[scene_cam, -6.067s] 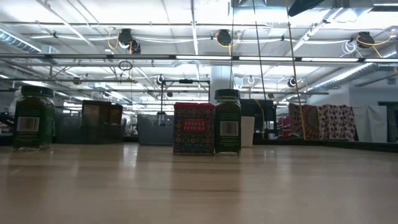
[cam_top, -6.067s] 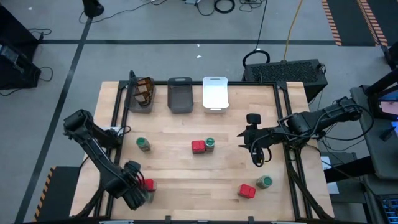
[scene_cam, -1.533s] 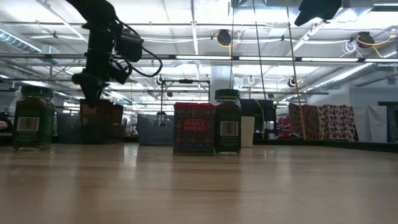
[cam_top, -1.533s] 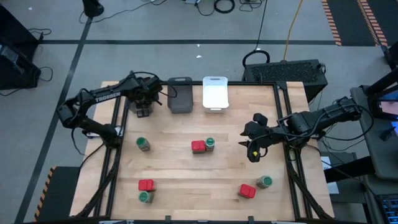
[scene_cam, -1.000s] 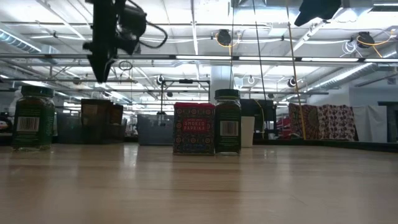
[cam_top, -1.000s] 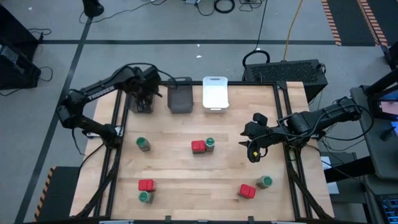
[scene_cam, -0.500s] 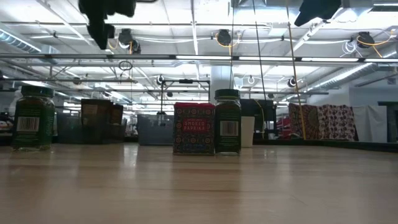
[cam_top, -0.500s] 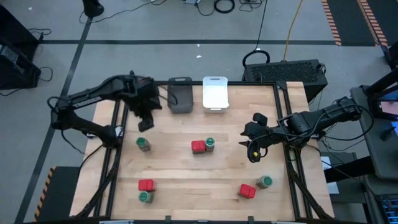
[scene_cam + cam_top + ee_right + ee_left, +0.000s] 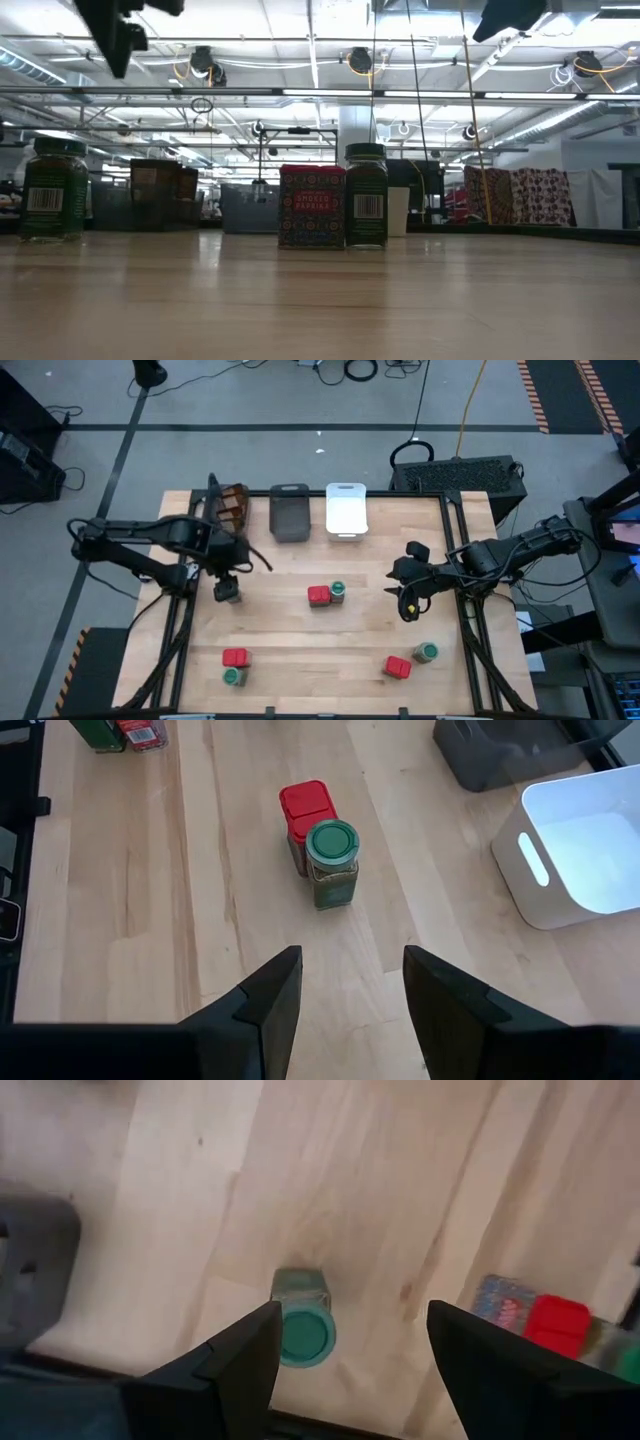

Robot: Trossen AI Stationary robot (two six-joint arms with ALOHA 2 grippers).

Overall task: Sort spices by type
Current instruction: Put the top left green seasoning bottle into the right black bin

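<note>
Your left pincer hangs with its fingers spread wide and empty, directly above the green-lidded jar standing upright on the counter; centre the lid between the fingers before you descend; grip the glass body below the lid, squarely, so it doesn't tip; the red tin lies well off to one side, so nothing crowds you; your right pincer waits partly open, a jar-and-tin pair ahead of it.
</note>
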